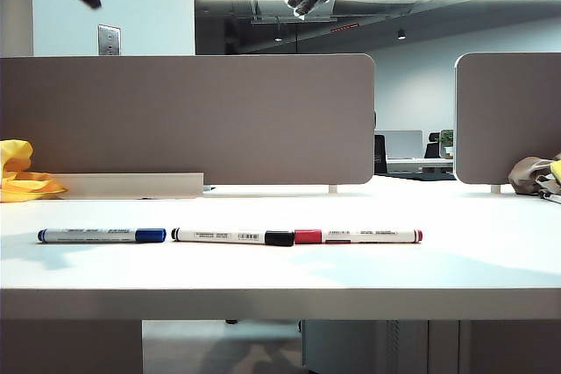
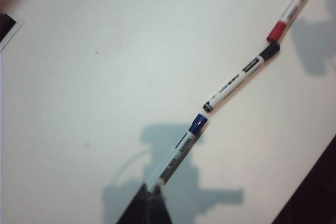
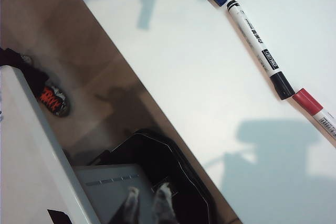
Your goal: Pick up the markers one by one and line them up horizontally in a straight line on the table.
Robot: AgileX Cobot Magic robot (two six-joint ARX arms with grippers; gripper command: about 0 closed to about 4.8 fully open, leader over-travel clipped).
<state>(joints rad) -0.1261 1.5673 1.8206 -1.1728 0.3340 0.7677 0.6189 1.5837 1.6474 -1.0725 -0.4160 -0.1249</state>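
Three markers lie end to end mid-table (image 1: 491, 260): blue (image 1: 102, 236), black (image 1: 232, 236), red (image 1: 358, 236). Both arms hang raised at top of frame; left gripper (image 2: 152, 196) pinched together, empty, right gripper (image 3: 147, 198) nearly closed, empty.

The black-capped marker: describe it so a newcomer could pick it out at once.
On the white table, in front of the grey divider panel, three white-barrelled markers lie end to end in a row. The black-capped marker is the middle one. Its black cap meets the red-capped marker, and the blue-capped marker lies on its other side.
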